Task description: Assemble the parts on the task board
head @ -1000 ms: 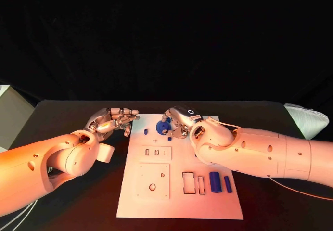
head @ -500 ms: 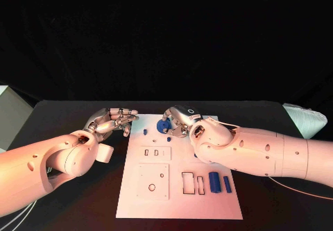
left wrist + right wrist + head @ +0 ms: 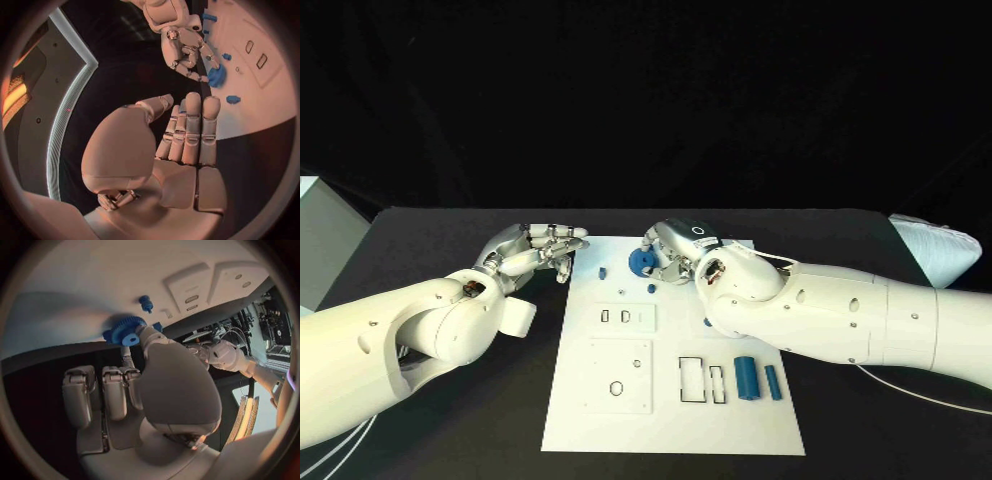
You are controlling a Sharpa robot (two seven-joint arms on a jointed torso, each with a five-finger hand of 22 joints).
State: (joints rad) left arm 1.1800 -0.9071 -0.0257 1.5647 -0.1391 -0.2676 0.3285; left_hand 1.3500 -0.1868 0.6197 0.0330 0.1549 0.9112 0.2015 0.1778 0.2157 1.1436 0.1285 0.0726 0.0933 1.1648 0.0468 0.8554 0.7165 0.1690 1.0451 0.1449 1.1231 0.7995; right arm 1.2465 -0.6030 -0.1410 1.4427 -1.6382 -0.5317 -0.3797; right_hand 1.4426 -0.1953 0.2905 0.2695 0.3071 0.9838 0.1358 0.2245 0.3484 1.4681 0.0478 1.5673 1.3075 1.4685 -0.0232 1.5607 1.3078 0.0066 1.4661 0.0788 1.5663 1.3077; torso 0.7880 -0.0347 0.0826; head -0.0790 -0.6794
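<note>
Your right robot hand pinched the gear; the left curled empty. You needed it level over its peg.

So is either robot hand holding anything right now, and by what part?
The right robot hand pinches a blue gear by its toothed rim; the left robot hand holds nothing.

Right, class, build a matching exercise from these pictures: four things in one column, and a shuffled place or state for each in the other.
Things:
1. blue gear
2. left hand
3. two blue cylinders
4. task board

Places or states:
A. lying side by side on the board's near right part
B. held in the right hand
C. flat on the black table
D. holding nothing, beside the board's far left corner

Pairs: 1-B, 2-D, 3-A, 4-C
</note>
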